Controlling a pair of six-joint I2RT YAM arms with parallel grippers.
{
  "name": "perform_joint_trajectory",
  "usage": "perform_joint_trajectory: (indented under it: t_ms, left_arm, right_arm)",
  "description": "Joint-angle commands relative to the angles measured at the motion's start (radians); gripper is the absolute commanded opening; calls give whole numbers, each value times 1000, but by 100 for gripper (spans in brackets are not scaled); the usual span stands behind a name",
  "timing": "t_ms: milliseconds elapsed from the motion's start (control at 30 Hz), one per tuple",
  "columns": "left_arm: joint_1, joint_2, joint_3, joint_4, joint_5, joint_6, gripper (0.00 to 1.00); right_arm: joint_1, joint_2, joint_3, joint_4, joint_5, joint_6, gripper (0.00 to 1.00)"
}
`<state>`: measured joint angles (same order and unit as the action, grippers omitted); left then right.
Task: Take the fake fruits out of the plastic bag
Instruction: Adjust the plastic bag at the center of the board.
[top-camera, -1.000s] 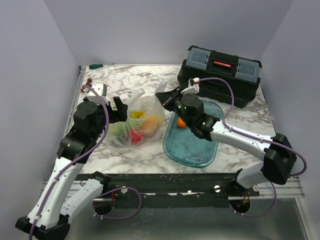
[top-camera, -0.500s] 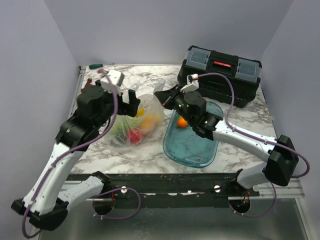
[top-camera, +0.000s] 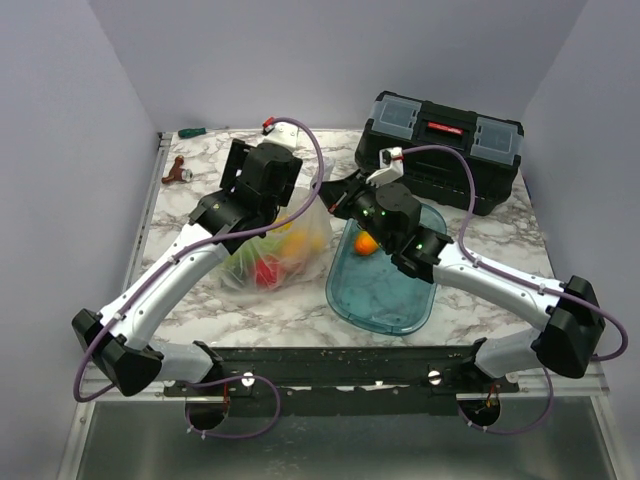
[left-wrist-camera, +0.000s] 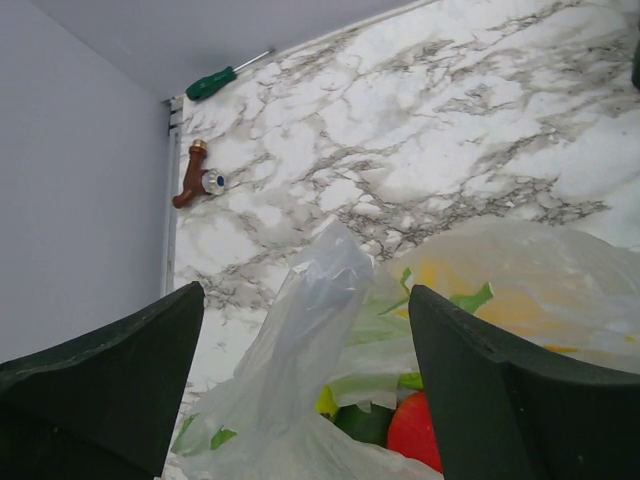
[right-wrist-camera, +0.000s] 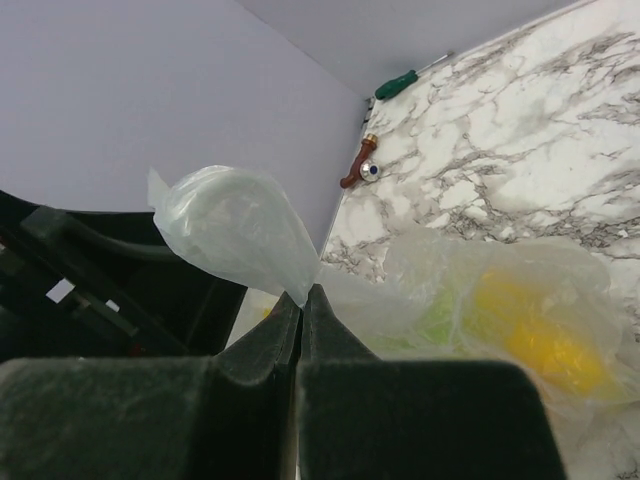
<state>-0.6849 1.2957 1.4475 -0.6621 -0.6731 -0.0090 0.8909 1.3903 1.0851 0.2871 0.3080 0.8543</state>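
The plastic bag (top-camera: 280, 250) lies left of centre with fruits inside: a red apple (top-camera: 267, 272), yellow fruit (top-camera: 296, 240) and green ones. My right gripper (right-wrist-camera: 303, 290) is shut on a twisted handle of the bag (right-wrist-camera: 235, 235) and holds it up; in the top view it (top-camera: 332, 192) is at the bag's right top. My left gripper (left-wrist-camera: 305, 298) is open just above the bag's other handle (left-wrist-camera: 315, 290), with the apple (left-wrist-camera: 415, 432) and a green fruit (left-wrist-camera: 365, 425) below. An orange peach (top-camera: 366, 243) lies in the blue tray (top-camera: 385, 305).
A black toolbox (top-camera: 445, 140) stands at the back right behind the tray. A green screwdriver (top-camera: 195, 131) lies at the back left edge, and a small brown tool (top-camera: 178, 170) lies near the left edge. Walls close the left, back and right.
My left arm has swung from the left side up and over the bag, its gripper now above the bag's top. The right gripper has kept its hold on the handle.
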Motion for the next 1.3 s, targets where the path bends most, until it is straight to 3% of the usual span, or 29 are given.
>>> perform_joint_trajectory:
  t_ms: [0, 200, 300, 433, 467, 500, 800, 1000, 1133, 1267]
  left_arm:
    - [-1, 39, 30, 59, -148, 14, 79]
    - [-1, 81, 47, 41, -153, -33, 61]
    - [-2, 59, 43, 36, -159, -25, 44]
    - [-1, -29, 2, 47, -129, -9, 14]
    - [-1, -58, -18, 56, -125, -6, 10]
    - [-2, -94, -38, 64, -118, -8, 0]
    - [4, -509, -241, 154, 12, -75, 0]
    - [4, -705, -302, 274, -54, -72, 0]
    - [5, -747, -306, 363, -140, -4, 0]
    - [7, -730, -267, 398, -169, 63, 0]
  right_arm:
    - [2, -40, -13, -14, 1, -20, 1]
    - [2, -38, -13, -16, 0, -21, 1]
    - [3, -30, -11, -15, 4, -24, 1]
    - [2, -6, 2, -18, 1, -41, 1]
    - [2, 1, 11, -22, 1, -45, 1]
    - [2, 8, 21, -25, 0, -52, 1]
    - [-27, 125, 214, -71, -27, -101, 1]
    - [-221, 287, 394, -46, -315, 65, 1]
    - [-324, 479, 650, -85, -506, 180, 1]
    - [-335, 670, 944, -214, -570, 196, 1]
